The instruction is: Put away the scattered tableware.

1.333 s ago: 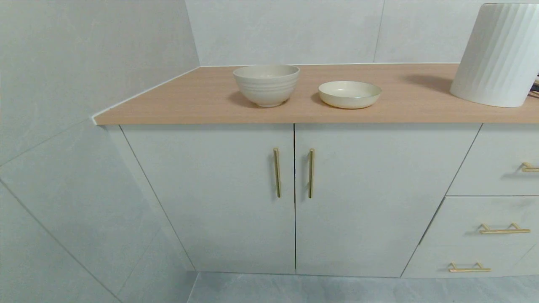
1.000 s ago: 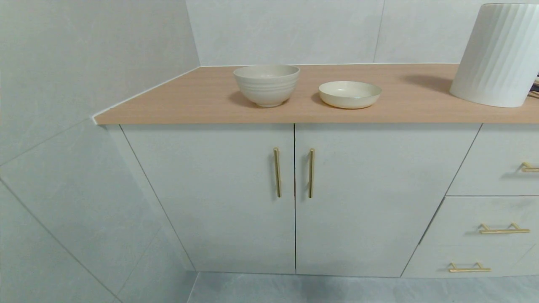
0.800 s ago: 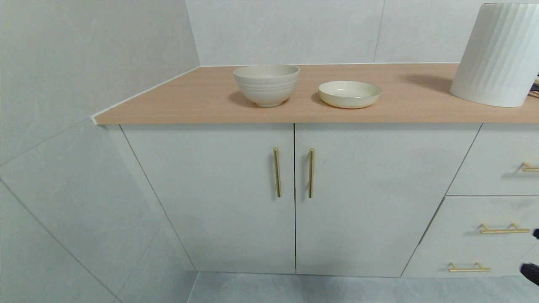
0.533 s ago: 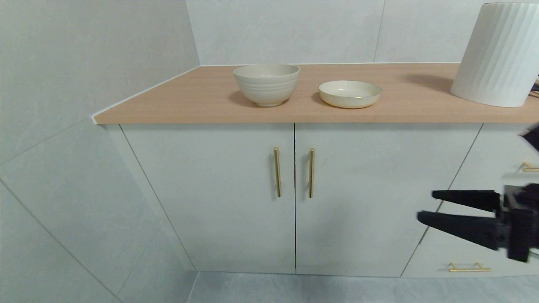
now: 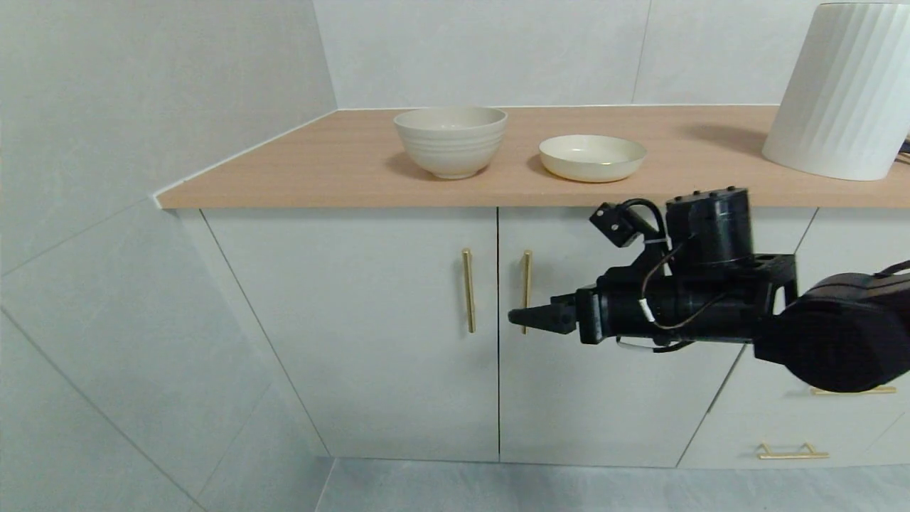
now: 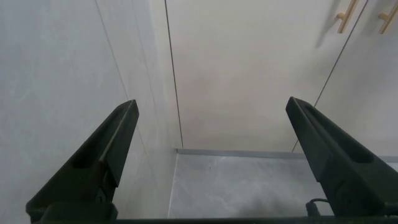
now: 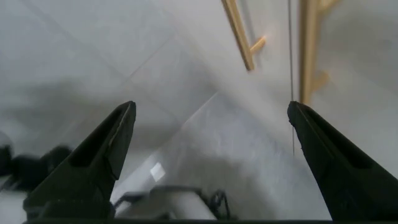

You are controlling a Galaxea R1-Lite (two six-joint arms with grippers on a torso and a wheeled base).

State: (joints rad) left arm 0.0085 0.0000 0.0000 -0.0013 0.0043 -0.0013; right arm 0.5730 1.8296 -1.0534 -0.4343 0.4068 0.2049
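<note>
The ribbed bowl (image 5: 450, 141) and shallow dish (image 5: 592, 157) sit apart on the bench (image 5: 320, 178), above the closed double doors (image 5: 370, 320), likely their store. The right pincer (image 5: 530, 317), spread wide, points at the right door's brass handle (image 5: 526, 277), probably to pull it open. The left pincer (image 6: 211, 109) hangs low, also wide. A second ago the right pincer was out of sight; it has swung in from the right, bowl and dish unmoved
</note>
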